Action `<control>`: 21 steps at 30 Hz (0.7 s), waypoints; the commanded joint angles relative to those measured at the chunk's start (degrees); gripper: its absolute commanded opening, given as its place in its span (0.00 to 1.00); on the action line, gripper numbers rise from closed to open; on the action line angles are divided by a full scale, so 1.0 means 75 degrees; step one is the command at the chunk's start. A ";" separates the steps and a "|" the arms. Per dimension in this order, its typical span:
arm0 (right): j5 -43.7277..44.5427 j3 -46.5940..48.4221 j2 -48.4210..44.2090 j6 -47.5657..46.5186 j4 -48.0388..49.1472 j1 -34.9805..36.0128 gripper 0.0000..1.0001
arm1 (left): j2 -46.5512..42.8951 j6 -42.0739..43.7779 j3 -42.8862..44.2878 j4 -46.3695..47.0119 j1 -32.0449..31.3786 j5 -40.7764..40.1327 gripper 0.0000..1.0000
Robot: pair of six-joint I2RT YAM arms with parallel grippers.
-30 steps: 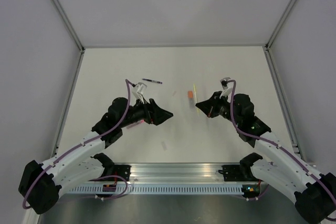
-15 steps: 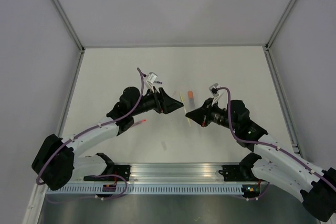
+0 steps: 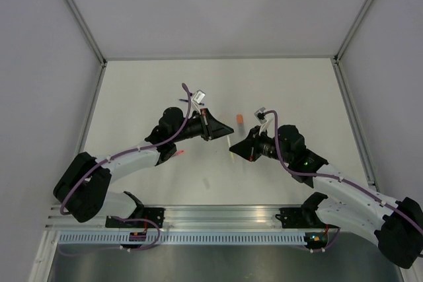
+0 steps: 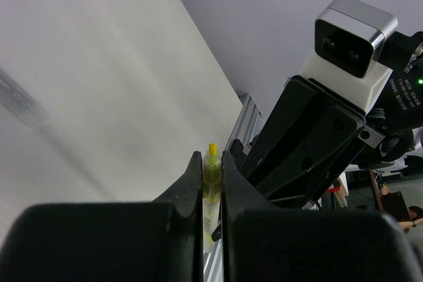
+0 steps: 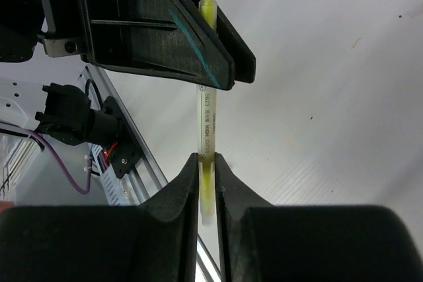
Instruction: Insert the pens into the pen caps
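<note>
Pale yellow pen [image 5: 205,107] is held above the table [image 3: 132,97], both grippers clamped on it: left gripper [image 4: 211,171] near its tip, right gripper [image 5: 206,166] lower down. An orange-red cap [image 3: 240,119] lies just beyond

My left fingers [image 3: 225,129] and my right fingers [image 3: 239,150] meet near the middle of the surface [image 3: 297,90]. The pale yellow pen [image 3: 230,144] is lifted between them — the left fingers are shut on its far end and the right on its near end. An orange-red cap [image 3: 240,119] sits just beyond, apart from both. The red-pink pen [image 3: 179,154] lies beside my left arm — the dark purple pen [image 3: 183,100] peeks out behind that arm's wrist.
</note>
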 commanded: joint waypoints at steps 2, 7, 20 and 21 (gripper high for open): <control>-0.0321 0.0018 0.0164 -0.0093 0.0345 0.0047 0.25 | -0.0063 -0.0187 0.0332 0.0625 -0.0061 0.0436 0.02; -0.0613 0.0054 0.0480 -0.0210 0.0298 0.0129 0.29 | -0.0110 0.0082 0.0602 -0.0008 -0.0061 0.0530 0.02; 0.2089 0.0813 0.0199 0.0047 -0.1199 0.0164 0.00 | -0.1244 0.0283 0.0789 -0.2372 -0.0049 -0.1433 0.85; 0.2627 0.1140 0.0293 0.0024 -0.1527 0.0141 0.00 | -0.1409 0.0166 0.0801 -0.2863 -0.0061 -0.1671 0.87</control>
